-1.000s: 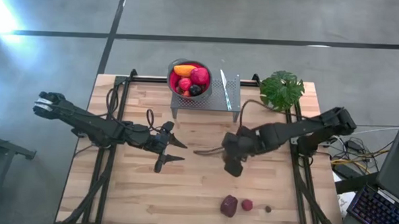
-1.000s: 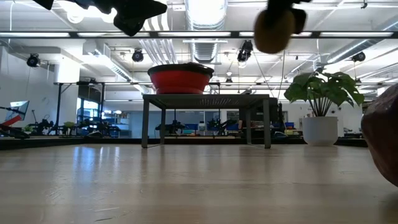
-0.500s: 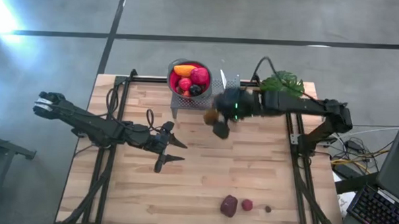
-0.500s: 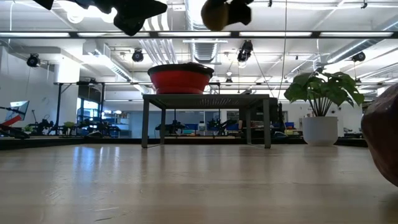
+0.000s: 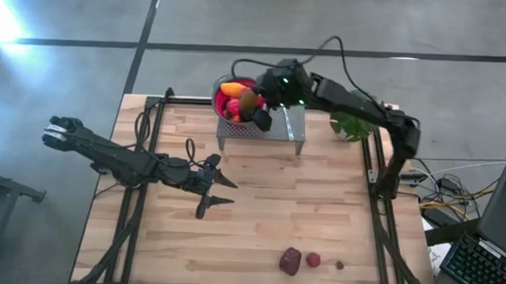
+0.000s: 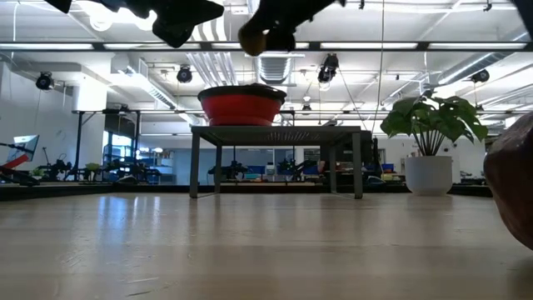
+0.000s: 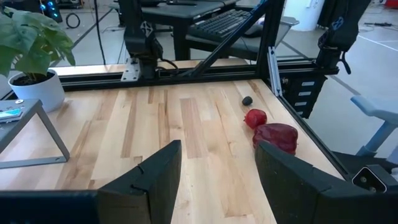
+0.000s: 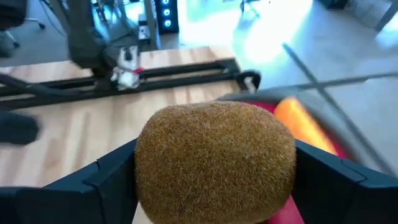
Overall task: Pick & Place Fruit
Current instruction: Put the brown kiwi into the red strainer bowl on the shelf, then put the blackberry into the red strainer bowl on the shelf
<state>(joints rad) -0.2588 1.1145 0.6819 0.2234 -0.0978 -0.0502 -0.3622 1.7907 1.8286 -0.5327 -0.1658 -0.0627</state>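
The right hand [image 5: 256, 108], clamped on a kiwi [image 8: 214, 162], hovers over the bowl [image 5: 224, 82] near the desk's [image 5: 259, 202] far edge; it should centre, lower, then release. The left hand [image 5: 217, 190] waits mid-desk, fingers apart.

- The kiwi [image 8: 214, 163] hides most of the bowl [image 8: 292, 109] behind it.
- The maroon fruit [image 6: 512, 179] is cut off at the low view's edge.
- The smallest dark fruit [image 5: 340, 266] is too small to identify.
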